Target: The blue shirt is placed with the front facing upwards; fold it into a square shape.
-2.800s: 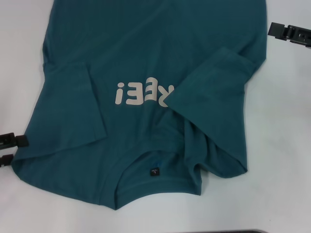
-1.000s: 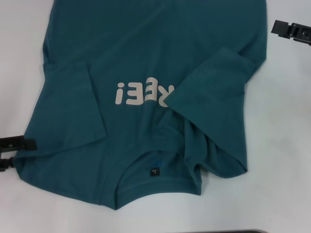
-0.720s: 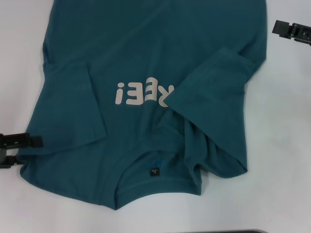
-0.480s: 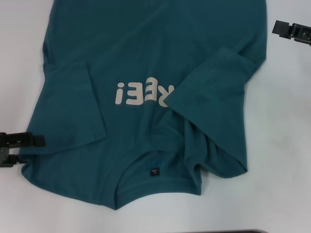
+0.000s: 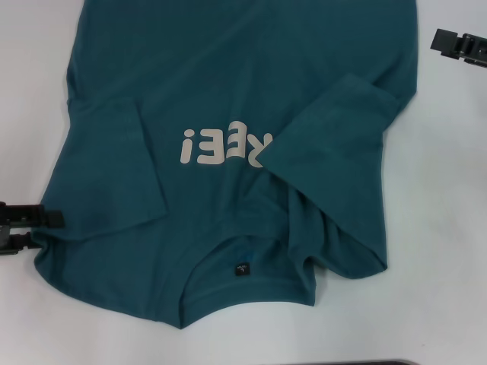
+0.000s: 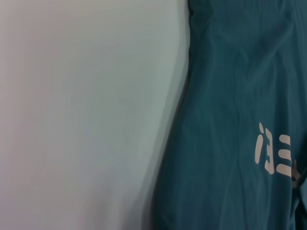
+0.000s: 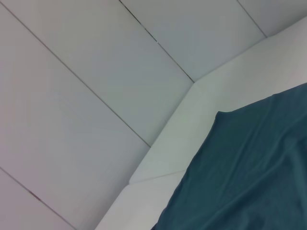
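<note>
Blue shirt edge against left pincer.

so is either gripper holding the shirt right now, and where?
Not yet for the left gripper: its fingers straddle the shirt's edge by the shoulder, but they're still open. The right gripper is off the cloth, holding nothing.

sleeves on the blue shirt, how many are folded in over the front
2. One sleeve lies folded over the blue shirt on the robot's left; the other sleeve lies folded across on the right, covering the end of the cream lettering.
</note>
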Robot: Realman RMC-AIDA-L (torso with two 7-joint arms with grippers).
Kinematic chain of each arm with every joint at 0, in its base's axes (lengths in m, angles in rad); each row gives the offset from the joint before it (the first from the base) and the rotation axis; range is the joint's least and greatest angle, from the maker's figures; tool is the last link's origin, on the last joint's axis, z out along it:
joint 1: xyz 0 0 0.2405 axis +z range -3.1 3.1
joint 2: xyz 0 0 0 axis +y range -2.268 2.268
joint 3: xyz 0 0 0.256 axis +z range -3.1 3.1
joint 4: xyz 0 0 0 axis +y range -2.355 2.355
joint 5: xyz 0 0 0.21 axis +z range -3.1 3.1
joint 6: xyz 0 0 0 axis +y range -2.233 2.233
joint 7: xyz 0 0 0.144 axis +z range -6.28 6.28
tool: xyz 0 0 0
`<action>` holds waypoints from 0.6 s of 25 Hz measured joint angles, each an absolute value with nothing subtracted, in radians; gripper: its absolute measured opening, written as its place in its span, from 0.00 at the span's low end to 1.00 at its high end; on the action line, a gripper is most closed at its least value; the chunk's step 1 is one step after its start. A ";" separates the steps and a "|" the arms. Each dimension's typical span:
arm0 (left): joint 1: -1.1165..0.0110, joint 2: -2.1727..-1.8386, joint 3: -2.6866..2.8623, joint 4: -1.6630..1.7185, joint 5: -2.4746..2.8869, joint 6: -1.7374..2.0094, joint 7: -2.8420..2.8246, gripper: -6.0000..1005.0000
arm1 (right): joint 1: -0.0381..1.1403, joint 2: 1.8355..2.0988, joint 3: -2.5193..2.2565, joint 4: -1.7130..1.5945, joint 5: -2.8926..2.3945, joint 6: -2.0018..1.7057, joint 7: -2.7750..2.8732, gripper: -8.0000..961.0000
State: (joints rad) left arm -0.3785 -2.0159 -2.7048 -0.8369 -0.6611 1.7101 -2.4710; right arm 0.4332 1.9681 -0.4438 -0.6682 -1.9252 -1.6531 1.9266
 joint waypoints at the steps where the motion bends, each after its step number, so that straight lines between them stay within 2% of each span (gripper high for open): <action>1: -0.380 -2.016 -2.704 -0.838 -0.659 1.711 -2.472 0.74 | 0.432 1.968 -0.441 -0.668 -1.925 -1.655 1.927 0.98; 6: -0.383 -2.017 -2.701 -0.836 -0.642 1.707 -2.480 0.70 | 0.430 1.968 -0.436 -0.669 -1.925 -1.658 1.927 0.98; 8: -0.383 -2.018 -2.700 -0.836 -0.637 1.704 -2.484 0.47 | 0.430 1.967 -0.435 -0.669 -1.925 -1.658 1.927 0.98; 15: -0.384 -2.017 -2.700 -0.839 -0.637 1.709 -2.484 0.21 | 0.426 1.967 -0.435 -0.668 -1.925 -1.658 1.927 0.98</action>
